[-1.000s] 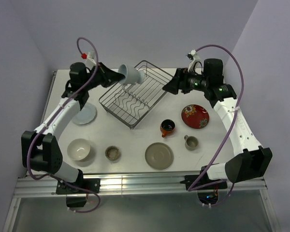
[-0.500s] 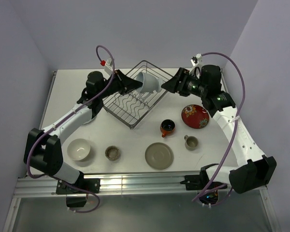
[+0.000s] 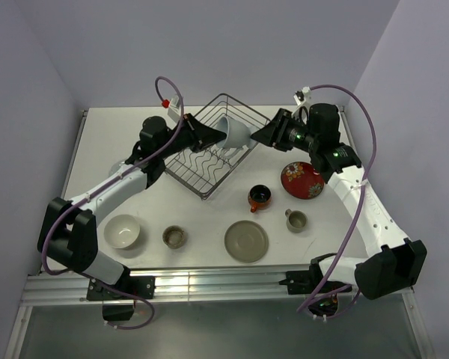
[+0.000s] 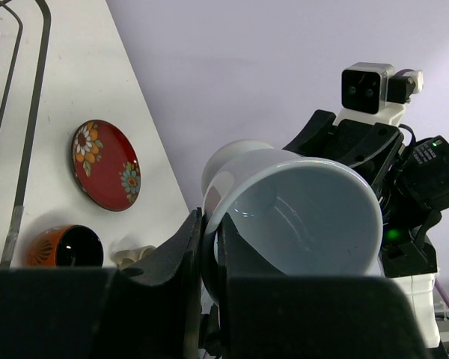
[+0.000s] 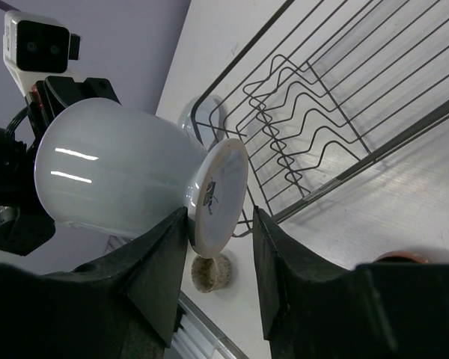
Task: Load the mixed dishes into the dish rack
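A blue-grey cup point(image 3: 234, 132) hangs on its side above the dish rack point(image 3: 202, 161), a dark wire basket with wavy dividers. My left gripper point(image 4: 209, 224) is shut on the cup's rim, one finger inside and one outside. My right gripper point(image 5: 221, 224) stands open around the cup's round foot point(image 5: 221, 194); one finger rests by the foot and a gap shows before the other. The rack holds no dishes.
On the table in front of the rack lie a red floral plate point(image 3: 301, 179), an orange-red mug point(image 3: 259, 197), a grey cup point(image 3: 295, 220), an olive-grey plate point(image 3: 246, 240), a beige cup point(image 3: 174, 237) and a cream bowl point(image 3: 123, 231).
My left arm swung the cup rightward from the rack's far left corner to over the rack. My right gripper stayed nearly in place and its jaws narrowed around the foot.
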Motion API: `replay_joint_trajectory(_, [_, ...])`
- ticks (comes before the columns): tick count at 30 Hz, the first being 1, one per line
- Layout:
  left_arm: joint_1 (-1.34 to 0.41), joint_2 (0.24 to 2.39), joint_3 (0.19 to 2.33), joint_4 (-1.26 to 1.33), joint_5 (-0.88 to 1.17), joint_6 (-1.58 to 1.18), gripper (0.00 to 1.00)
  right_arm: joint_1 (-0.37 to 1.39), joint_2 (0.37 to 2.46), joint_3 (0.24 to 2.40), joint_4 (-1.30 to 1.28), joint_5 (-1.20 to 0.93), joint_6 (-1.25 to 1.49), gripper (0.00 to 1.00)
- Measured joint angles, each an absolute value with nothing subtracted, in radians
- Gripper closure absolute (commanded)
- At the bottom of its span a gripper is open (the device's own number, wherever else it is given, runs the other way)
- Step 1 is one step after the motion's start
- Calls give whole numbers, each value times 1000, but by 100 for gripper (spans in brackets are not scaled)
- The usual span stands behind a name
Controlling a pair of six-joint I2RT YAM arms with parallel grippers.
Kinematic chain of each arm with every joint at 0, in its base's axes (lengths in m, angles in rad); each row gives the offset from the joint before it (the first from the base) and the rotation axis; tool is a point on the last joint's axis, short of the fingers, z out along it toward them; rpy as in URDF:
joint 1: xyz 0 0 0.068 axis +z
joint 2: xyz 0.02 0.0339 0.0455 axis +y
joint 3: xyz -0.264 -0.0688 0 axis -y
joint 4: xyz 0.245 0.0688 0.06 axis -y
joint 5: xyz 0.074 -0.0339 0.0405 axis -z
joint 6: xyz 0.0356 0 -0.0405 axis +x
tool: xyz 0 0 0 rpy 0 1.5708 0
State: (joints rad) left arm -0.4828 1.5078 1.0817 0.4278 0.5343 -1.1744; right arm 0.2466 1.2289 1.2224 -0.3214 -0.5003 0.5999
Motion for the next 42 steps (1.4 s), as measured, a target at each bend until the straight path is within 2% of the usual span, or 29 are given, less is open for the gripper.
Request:
replay_joint_trajectory(8, [-498, 1508, 1069, 432, 500, -1177, 100, 266, 1229, 1222, -305, -469, 569, 71])
replay_joint_trajectory(10, [-502, 1510, 1066, 432, 494, -1182, 100, 270, 1229, 1222, -306, -461, 562, 78])
replay_joint_trajectory(11, [-504, 1513, 1066, 435, 490, -1186, 100, 271, 1230, 1222, -303, -459, 559, 87])
replay_joint_trajectory(14, [-507, 1522, 1064, 451, 482, -1197, 100, 271, 1230, 1222, -299, -457, 556, 100])
replay_joint_trajectory(18, [-510, 1523, 1051, 472, 473, -1201, 99, 271, 1232, 1222, -299, -456, 545, 100])
replay_joint_trajectory(21, [-511, 1523, 1038, 493, 472, -1211, 93, 271, 1232, 1222, -299, -456, 532, 100])
replay_joint_trajectory(25, [-512, 1523, 1013, 526, 471, -1230, 74, 270, 1233, 1222, -302, -456, 516, 100])
replay_joint_trajectory(33, [-518, 1530, 1000, 574, 474, -1277, 55, 263, 1235, 1222, -308, -465, 485, 100])
replay_joint_trajectory(40, [-518, 1529, 1000, 591, 486, -1277, 32, 252, 1242, 1221, -315, -462, 467, 100])
replay_joint_trajectory(42, [-516, 1528, 1000, 591, 491, -1273, 30, 243, 1245, 1221, -318, -462, 462, 100])
